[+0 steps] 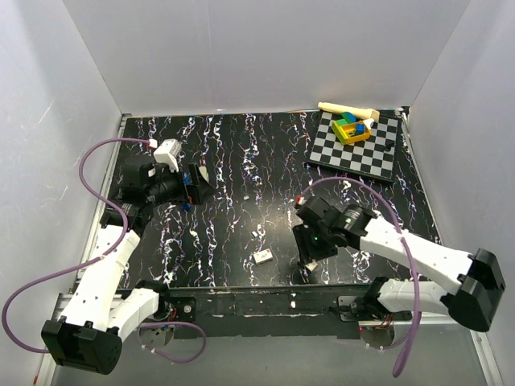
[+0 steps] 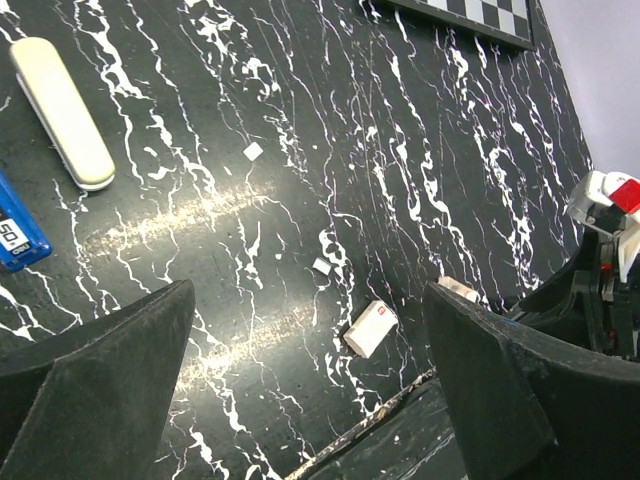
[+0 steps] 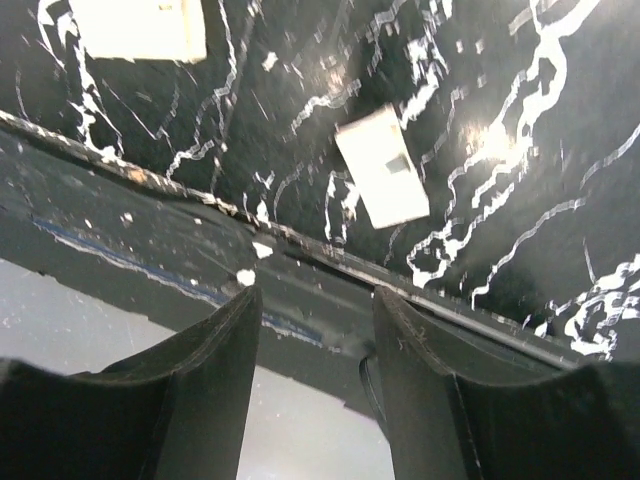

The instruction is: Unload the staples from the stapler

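The left gripper [image 2: 305,320] hangs with its fingers spread wide and empty. Just ahead of it lies the stapler [image 2: 62,112], far left of the checkered board [image 1: 366,161], its beige cover and blue body showing separately. I judge the step goes best with one arm pinning the body while the other draws the staples out. A small white box [image 1: 263,257] lies left of the board and nearer. The right gripper [image 3: 315,300], fingers parted on nothing, hovers beside the box, well apart from the stapler. Toy blocks [image 1: 352,129] on the board obstruct nothing.
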Controlling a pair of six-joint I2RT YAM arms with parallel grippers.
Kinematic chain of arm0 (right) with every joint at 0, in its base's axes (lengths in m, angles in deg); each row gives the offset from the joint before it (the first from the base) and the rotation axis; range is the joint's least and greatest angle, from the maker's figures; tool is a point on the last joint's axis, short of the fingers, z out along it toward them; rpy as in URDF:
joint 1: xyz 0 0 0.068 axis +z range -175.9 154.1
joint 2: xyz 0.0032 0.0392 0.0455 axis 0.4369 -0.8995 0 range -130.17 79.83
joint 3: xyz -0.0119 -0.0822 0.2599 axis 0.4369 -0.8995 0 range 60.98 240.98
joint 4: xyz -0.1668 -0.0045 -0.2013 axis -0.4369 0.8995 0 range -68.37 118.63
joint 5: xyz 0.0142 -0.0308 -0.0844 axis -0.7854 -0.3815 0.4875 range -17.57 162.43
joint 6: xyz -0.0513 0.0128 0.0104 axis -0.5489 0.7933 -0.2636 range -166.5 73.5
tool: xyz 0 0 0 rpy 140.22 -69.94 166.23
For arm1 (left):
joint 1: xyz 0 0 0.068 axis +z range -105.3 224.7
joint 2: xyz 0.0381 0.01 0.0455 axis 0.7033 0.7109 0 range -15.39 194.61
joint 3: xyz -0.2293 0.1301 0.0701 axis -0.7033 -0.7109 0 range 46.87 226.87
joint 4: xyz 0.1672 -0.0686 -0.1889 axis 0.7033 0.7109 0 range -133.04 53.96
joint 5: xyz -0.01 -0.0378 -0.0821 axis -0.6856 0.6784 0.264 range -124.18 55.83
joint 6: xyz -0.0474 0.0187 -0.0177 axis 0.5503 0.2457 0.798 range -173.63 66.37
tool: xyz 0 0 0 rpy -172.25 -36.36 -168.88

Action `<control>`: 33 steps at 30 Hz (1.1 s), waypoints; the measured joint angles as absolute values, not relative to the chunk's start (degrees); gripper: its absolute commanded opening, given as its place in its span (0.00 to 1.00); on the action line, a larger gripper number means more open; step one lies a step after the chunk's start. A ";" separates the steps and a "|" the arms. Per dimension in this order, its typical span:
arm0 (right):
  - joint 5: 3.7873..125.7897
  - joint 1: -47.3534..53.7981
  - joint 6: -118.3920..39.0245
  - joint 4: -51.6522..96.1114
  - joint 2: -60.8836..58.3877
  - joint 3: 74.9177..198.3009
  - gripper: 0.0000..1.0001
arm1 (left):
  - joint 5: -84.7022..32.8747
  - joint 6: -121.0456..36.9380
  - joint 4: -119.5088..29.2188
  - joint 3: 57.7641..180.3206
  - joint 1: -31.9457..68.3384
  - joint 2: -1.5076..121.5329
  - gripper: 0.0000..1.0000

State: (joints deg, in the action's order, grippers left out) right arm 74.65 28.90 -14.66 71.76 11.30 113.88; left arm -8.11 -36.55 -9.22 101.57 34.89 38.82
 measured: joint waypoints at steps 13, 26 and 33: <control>73.16 31.42 -1.83 75.83 19.67 103.08 0.57 | -9.75 -37.12 -9.20 101.57 31.37 38.91 0.98; 75.72 31.98 2.01 69.25 4.92 103.24 0.57 | -10.86 -37.40 -9.20 101.57 29.89 38.91 0.98; 78.19 31.98 0.99 66.98 0.46 105.25 0.58 | -12.44 -37.93 -9.17 101.57 28.95 38.91 0.98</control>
State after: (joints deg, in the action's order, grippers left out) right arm 78.19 31.98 0.99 66.98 0.46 105.25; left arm -12.44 -37.93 -9.17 101.57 28.95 38.91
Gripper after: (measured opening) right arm 0.577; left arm 0.981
